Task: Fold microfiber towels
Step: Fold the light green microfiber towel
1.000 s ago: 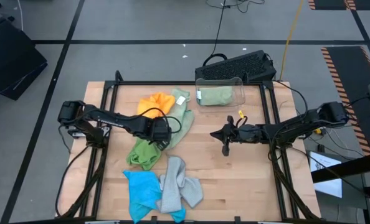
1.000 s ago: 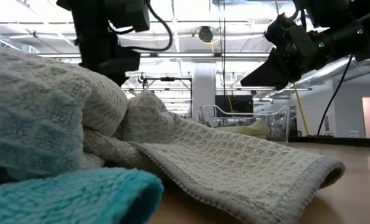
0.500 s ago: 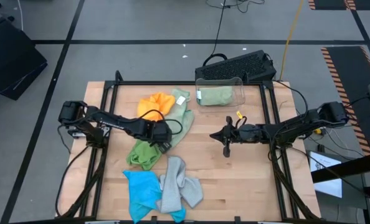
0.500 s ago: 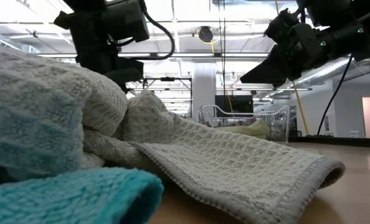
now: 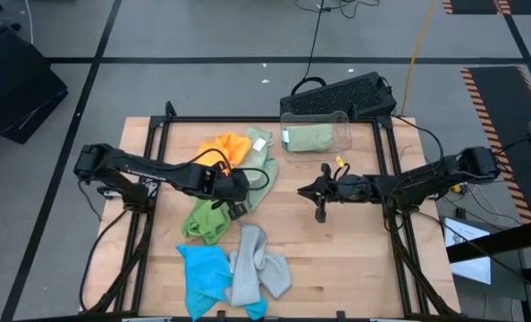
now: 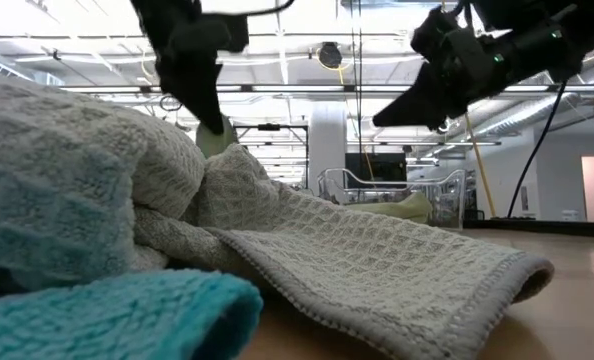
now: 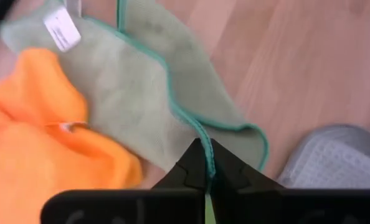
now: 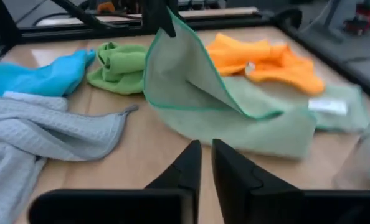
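Note:
Several microfiber towels lie on the wooden table [image 5: 355, 268]: orange [image 5: 225, 148], pale green [image 5: 264, 168], bright green [image 5: 207, 219], blue [image 5: 203, 273] and grey [image 5: 257, 264]. My left gripper [image 7: 205, 163] is shut on the pale green towel [image 8: 191, 93] and holds one edge up above the bright green one. My right gripper [image 8: 207, 158] hovers right of the pile, pointing toward it. A narrow gap shows between its fingers, and nothing is in it. My left gripper pinches the pale green towel's dark-green hemmed edge [image 7: 203, 144] between its two fingers, slanting down from above. The held edge [image 8: 167, 28] is lifted into a peak. The cloth slopes down from it, and the far part with the white tag [image 8: 327, 106] lies on the table.
A clear plastic bin [image 5: 316, 132] holding a green cloth stands at the table's far edge, with a black case [image 5: 341, 94] behind it. A black frame [image 5: 248, 119] runs around the table top. Bare wood lies between my right gripper and the near edge.
My left gripper has risen and rolled its wrist, bringing the pale green towel's edge up with it. That edge now stands in a peak off the table, while the tagged far part has stayed where it was.

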